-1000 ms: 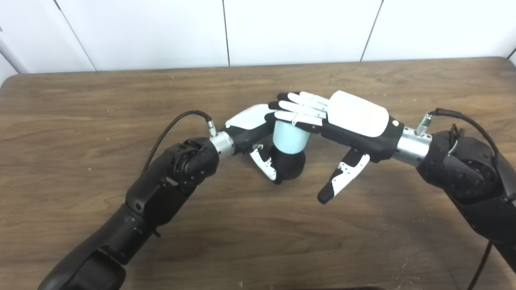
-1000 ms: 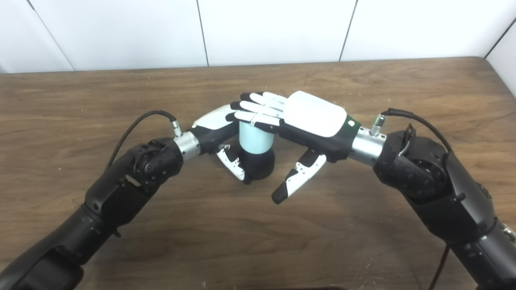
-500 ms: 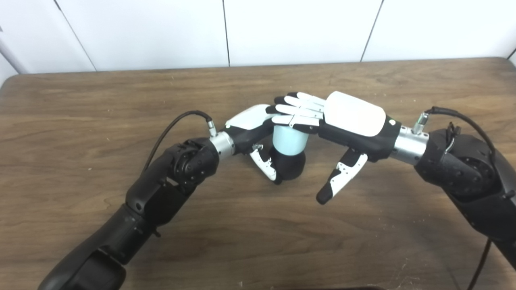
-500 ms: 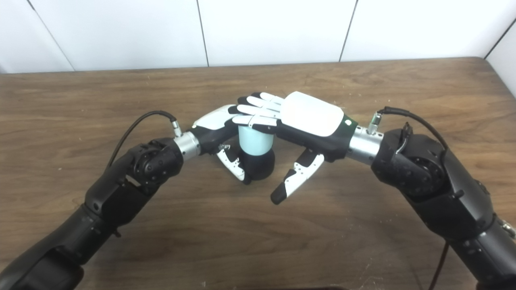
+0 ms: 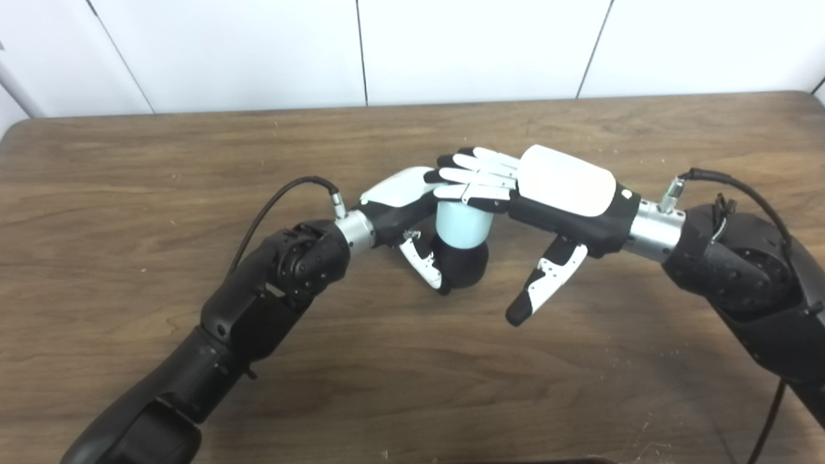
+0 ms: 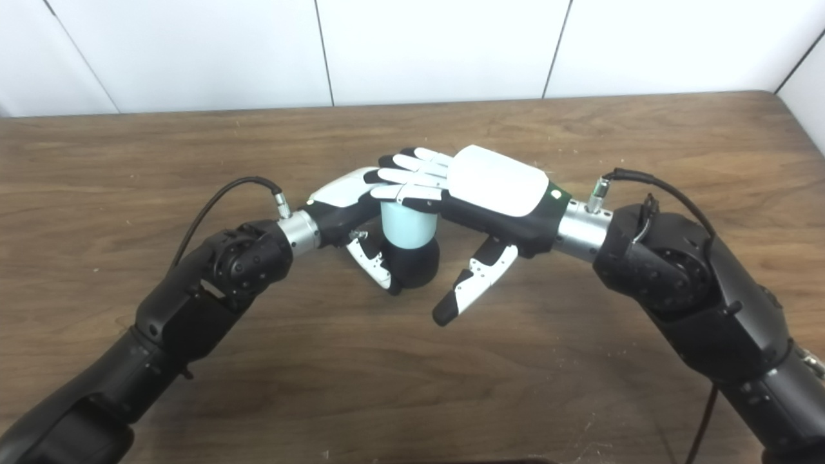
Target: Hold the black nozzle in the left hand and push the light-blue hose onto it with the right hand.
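A rounded black nozzle (image 5: 465, 267) stands on the wooden table (image 5: 412, 374) near its middle. My left hand (image 5: 399, 193) is shut on it, thumb across its front and fingers hidden behind. A short light-blue hose (image 5: 461, 224) sits upright on top of the nozzle. My right hand (image 5: 554, 187) lies flat over the hose's top end, fingers stretched out and resting on it. Its thumb (image 5: 541, 290) hangs down to the right, apart from both parts. The joint between hose and nozzle is in plain view at the front.
A white panelled wall (image 5: 451, 45) runs along the table's far edge. Black cables loop off both wrists (image 5: 283, 193) (image 5: 741, 187). Both forearms come in low over the near half of the table.
My right hand has shifted a little to the left over the hose top. The left hand, nozzle and hose have stayed almost still.
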Robot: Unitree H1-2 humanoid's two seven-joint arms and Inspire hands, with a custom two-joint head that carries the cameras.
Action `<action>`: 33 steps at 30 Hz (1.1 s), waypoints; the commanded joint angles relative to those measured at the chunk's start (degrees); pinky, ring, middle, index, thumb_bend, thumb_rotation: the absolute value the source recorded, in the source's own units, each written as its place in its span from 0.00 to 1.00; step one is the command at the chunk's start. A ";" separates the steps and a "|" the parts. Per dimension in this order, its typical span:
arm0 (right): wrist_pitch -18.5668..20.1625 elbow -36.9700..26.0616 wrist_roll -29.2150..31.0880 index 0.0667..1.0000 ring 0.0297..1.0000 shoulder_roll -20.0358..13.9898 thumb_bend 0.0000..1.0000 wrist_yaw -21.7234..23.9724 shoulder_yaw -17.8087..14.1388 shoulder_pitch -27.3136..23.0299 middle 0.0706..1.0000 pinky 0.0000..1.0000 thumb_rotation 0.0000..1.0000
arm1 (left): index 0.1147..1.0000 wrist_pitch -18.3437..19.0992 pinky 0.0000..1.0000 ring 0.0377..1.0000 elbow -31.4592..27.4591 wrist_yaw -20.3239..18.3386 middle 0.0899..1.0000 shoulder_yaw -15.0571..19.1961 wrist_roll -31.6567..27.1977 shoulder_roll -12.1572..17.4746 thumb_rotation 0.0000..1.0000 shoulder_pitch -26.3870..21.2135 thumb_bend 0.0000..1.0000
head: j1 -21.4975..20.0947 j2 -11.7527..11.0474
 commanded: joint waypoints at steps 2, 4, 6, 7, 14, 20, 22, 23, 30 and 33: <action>1.69 0.03 0.06 0.99 1.00 0.81 0.75 0.13 -2.05 0.76 1.00 0.97 0.91 | 0.41 1.55 0.98 0.58 2.47 -5.02 0.45 -1.39 0.65 1.09 0.00 1.49 0.53 | -0.02 0.08; 5.17 -2.67 -0.92 1.00 1.00 4.00 0.71 -2.78 -5.42 0.61 1.00 0.95 0.84 | 0.41 1.58 0.98 0.58 2.38 -5.02 0.45 -1.39 0.67 1.05 0.00 1.57 0.53 | -0.02 0.08; 9.29 -4.41 -1.49 1.00 1.00 9.78 0.62 -7.76 -9.55 0.93 1.00 0.96 0.82 | 0.41 1.26 0.98 0.58 2.83 -4.80 0.45 -1.44 0.72 0.93 0.00 1.58 0.53 | -0.18 -0.45; 12.41 -5.25 -0.90 1.00 1.00 13.40 0.63 -10.01 -11.72 0.71 1.00 0.91 0.73 | 0.41 1.11 0.98 0.58 3.04 -4.68 0.44 -1.46 0.75 0.86 0.00 1.59 0.53 | -0.13 -0.48; 24.50 -6.23 5.13 1.00 0.89 21.18 0.68 -12.05 -19.19 -1.49 1.00 0.72 0.64 | 0.41 0.80 0.98 0.58 3.53 -4.36 0.44 -1.55 1.13 0.67 0.00 1.67 0.53 | -0.18 -0.71; 27.47 -5.42 6.32 1.00 0.82 21.36 0.68 -13.74 -21.68 -1.54 0.95 0.65 0.67 | 0.41 0.74 0.98 0.58 3.43 -4.51 0.44 -1.48 1.18 0.75 0.00 1.67 0.53 | -0.19 -0.67; 28.56 -5.42 6.43 0.97 0.78 21.56 0.66 -14.32 -22.09 -1.05 0.91 0.61 0.66 | 0.41 0.82 0.98 0.58 3.36 -4.55 0.44 -1.46 1.15 0.78 0.00 1.68 0.53 | -0.19 -0.67; 29.55 -5.55 6.91 0.96 0.77 21.80 0.65 -14.47 -22.34 -0.76 0.90 0.60 0.66 | 0.41 0.90 0.98 0.58 3.28 -4.60 0.44 -1.45 1.12 0.78 0.00 1.70 0.53 | -0.19 -0.67; 37.99 -4.74 13.18 0.78 0.65 23.46 0.57 -14.52 -25.50 1.31 0.72 0.51 0.58 | 0.41 0.89 0.98 0.58 3.13 -4.66 0.44 -1.37 0.96 0.81 0.00 1.75 0.53 | 0.04 -0.69; 38.36 -2.53 13.87 0.75 0.62 24.81 0.56 -13.71 -27.01 3.17 0.70 0.49 0.55 | 0.41 0.91 0.98 0.58 2.98 -4.73 0.44 -1.36 0.92 0.92 0.00 1.85 0.53 | 0.03 -0.71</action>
